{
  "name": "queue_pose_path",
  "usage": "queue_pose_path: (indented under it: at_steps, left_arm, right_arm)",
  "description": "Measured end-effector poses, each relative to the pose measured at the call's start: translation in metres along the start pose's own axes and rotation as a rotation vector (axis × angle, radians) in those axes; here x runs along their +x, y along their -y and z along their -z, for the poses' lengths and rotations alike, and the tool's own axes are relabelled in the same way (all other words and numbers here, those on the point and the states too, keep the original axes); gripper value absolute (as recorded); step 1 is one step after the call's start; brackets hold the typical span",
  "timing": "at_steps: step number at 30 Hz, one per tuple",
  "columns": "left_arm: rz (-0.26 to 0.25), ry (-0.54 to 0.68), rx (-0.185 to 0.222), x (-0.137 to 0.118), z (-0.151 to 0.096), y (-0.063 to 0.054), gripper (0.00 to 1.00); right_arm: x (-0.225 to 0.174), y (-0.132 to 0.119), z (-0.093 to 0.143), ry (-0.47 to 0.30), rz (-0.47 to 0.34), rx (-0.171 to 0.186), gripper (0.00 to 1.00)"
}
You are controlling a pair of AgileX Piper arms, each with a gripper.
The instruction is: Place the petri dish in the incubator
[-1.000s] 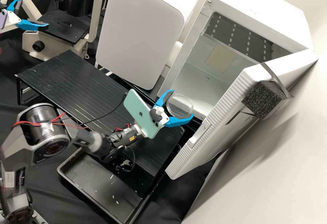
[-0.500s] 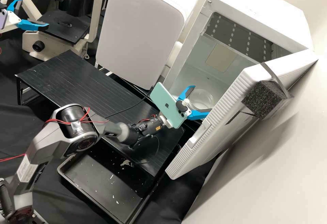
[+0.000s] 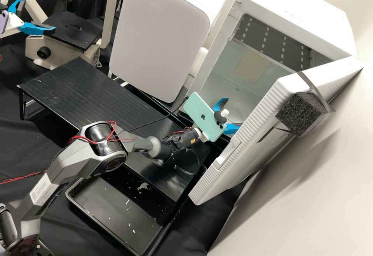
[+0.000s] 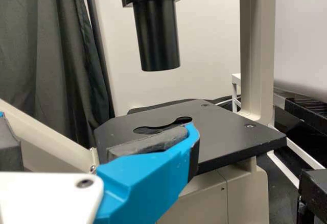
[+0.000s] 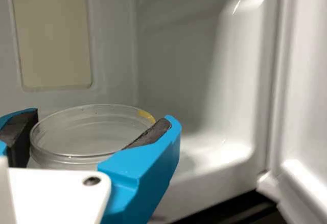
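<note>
since the petri dish [image 5: 76, 141] has travelled from the mouth of the incubator [image 3: 295, 18] to farther inside it, the carry looks nearly finished; setting it down and letting go probably come next. the right gripper [image 3: 233, 113] holds the dish between its fingers, having pushed in deeper over the last second. the left gripper [image 3: 39, 14], fingers spread and empty, has stayed by the microscope [image 3: 74, 32].

High view: lit brightly on top of incubator [image 3: 299, 18]; shadowed softly on pale panel [image 3: 291, 209]; glossed faintly across black platform [image 3: 81, 85]. Left wrist view: lit evenly on wall [image 4: 204, 40], dim in curtain [image 4: 41, 40]. Right wrist view: shaded across inner wall [image 5: 179, 60], glaring at curved corners.
</note>
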Motion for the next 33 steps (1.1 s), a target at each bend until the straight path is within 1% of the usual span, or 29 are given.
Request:
queue_pose_path:
  at_steps: [2,3,7,15,24,26,27,31,33]
  left_arm:
    - [0.000,0.000,0.000,0.000,0.000,0.000,1.00]
    - [0.000,0.000,0.000,0.000,0.000,0.000,1.00]
    - [0.000,0.000,0.000,0.000,0.000,0.000,1.00]
    - [0.000,0.000,0.000,0.000,0.000,0.000,1.00]
    - [0.000,0.000,0.000,0.000,0.000,0.000,1.00]
    - [0.000,0.000,0.000,0.000,0.000,0.000,1.00]
    - [0.000,0.000,0.000,0.000,0.000,0.000,1.00]
    - [0.000,0.000,0.000,0.000,0.000,0.000,1.00]
    - [0.000,0.000,0.000,0.000,0.000,0.000,1.00]
  right_arm:
    - [0.002,0.004,-0.002,-0.005,0.007,0.003,0.00]
    - [0.003,0.004,-0.002,-0.007,0.005,0.010,0.00]
    - [0.008,0.006,-0.003,-0.018,-0.001,0.016,0.00]
    - [0.010,0.009,-0.003,-0.027,0.009,0.035,0.00]
    - [0.009,0.007,0.003,-0.056,0.029,0.002,0.00]
    - [0.009,0.005,0.007,-0.065,0.042,-0.016,0.00]
    - [0.009,0.004,0.007,-0.061,0.045,-0.017,0.00]
    - [0.008,-0.002,0.005,-0.051,0.070,-0.055,0.00]
    - [0.009,-0.005,0.003,-0.041,0.074,-0.058,0.00]
